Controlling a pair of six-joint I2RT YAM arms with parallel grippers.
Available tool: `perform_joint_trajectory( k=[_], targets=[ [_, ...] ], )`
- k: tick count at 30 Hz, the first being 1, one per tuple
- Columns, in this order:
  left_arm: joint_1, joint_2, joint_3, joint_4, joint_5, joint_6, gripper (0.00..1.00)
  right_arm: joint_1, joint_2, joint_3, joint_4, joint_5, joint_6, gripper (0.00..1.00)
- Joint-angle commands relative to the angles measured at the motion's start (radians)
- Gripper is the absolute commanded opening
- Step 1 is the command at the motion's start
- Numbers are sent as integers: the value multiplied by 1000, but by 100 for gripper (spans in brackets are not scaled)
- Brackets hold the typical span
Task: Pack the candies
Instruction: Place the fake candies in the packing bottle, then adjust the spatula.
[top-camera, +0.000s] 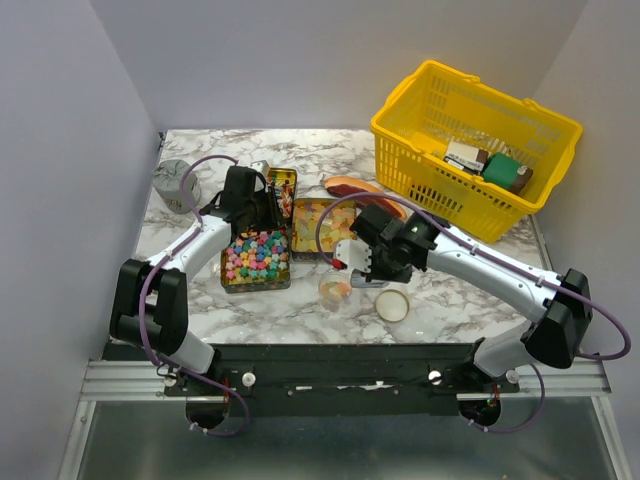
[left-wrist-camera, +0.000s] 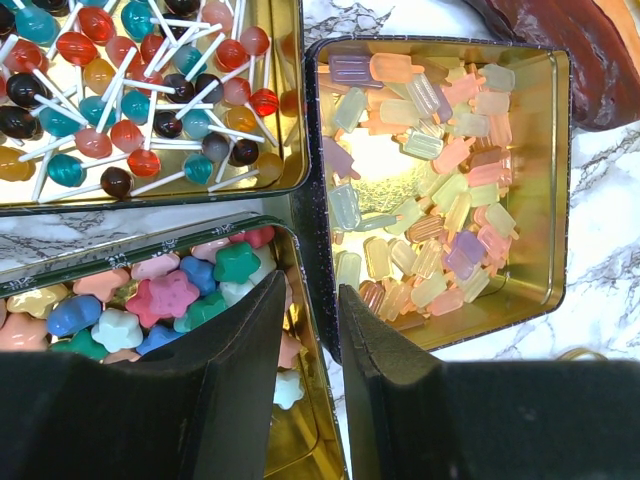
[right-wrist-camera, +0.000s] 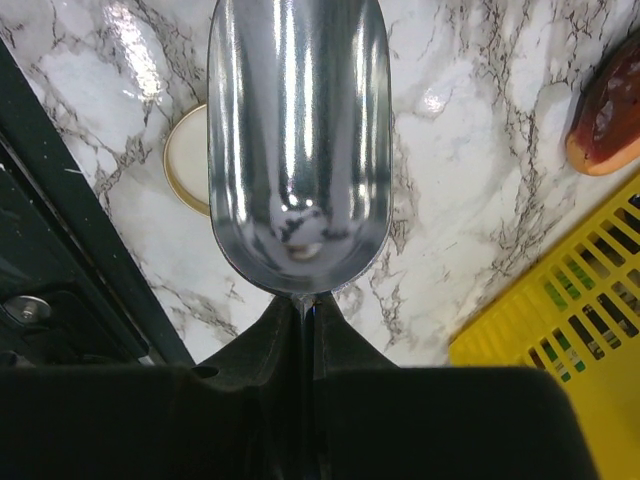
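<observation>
Left of bench (top-camera: 290, 315) centre, candies (top-camera: 255, 257): sorted in open tins (left-wrist-camera: 556, 180).
Left fingers (left-wrist-camera: 200, 400): apart, hovering above the tins.
Right fingers (right-wrist-camera: 265, 345): clamped on empty scoop (right-wrist-camera: 298, 130).
Next scoop: drive shallow, keep it level.

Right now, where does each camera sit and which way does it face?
Top external: above and behind the arms, looking down on the table; both arms show whole.
Left wrist: looking down past the left gripper at three tins of candies.
Right wrist: looking down along the scoop in the right gripper at the table and basket corner.
Shared: both wrist views catch the red slab.
</observation>
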Motion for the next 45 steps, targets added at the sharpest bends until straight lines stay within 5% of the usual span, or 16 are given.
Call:
perform_joint_trajectory(
  k=[1, 10, 20, 28, 45],
  targets=[
    [6, -30, -1, 2, -31, 1, 41, 8, -8, 44, -29, 57, 16, 1],
    [18, -73, -7, -4, -53, -2, 46, 10, -43, 142, 112, 14, 148, 1],
    [23, -171, 65, -19, 188, 57, 80, 10, 68, 227, 244, -49, 264, 1],
    [23, -226, 25, -5, 271, 40, 81, 8, 174, 389, 322, -115, 321, 1],
    [23, -294, -79, -27, 266, 5, 73, 10, 79, 356, 446, -245, 516, 1]
  ],
)
